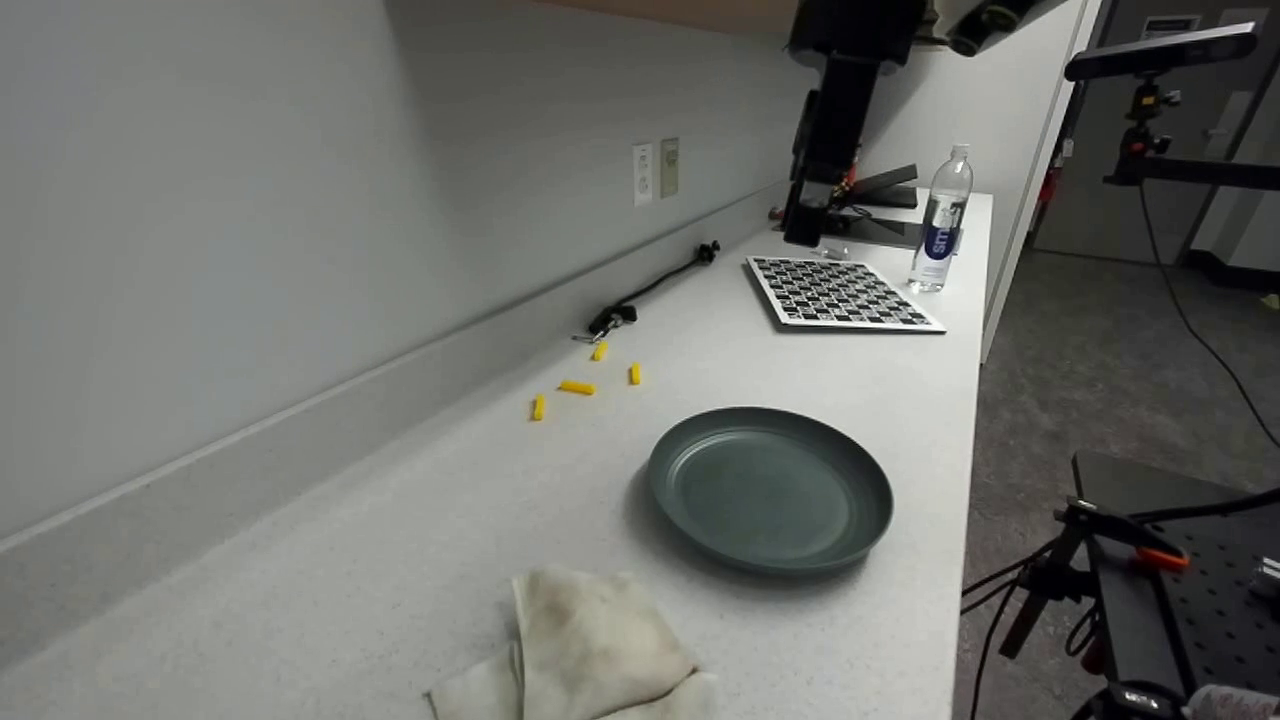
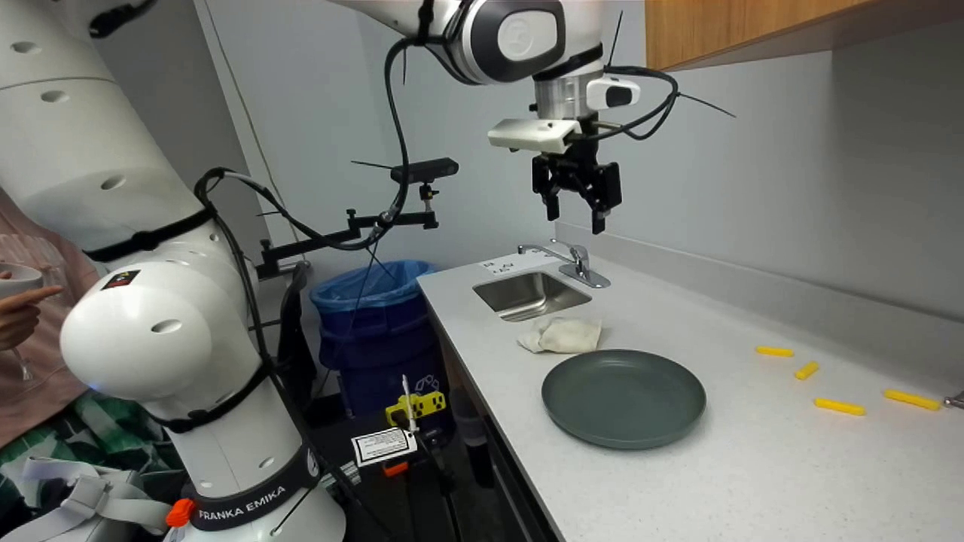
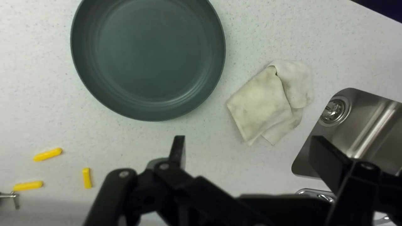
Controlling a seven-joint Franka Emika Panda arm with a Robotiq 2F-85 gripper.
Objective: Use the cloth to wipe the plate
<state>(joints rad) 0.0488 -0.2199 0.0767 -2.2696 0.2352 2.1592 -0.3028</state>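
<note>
A folded off-white cloth with faint stains lies on the white counter in both exterior views (image 1: 600, 640) (image 2: 565, 335) and in the wrist view (image 3: 260, 102). A round dark green plate lies flat beside it, apart from it, in both exterior views (image 1: 770, 490) (image 2: 623, 399) and in the wrist view (image 3: 150, 50). Its inside looks bare. My black gripper is open and empty, high above the counter, in both exterior views (image 1: 803, 235) (image 2: 576, 218). In the wrist view its fingers (image 3: 248, 138) are wide apart, with the cloth beyond and between them in the picture.
Several yellow pieces (image 1: 577, 387) lie near the wall. A steel sink (image 2: 493, 290) with a faucet (image 2: 578, 263) is beside the cloth. A checkered board (image 1: 840, 293) and a bottle (image 1: 940, 225) stand farther along. A wooden cabinet (image 2: 753, 30) hangs above. A person's hand (image 2: 26, 312) shows.
</note>
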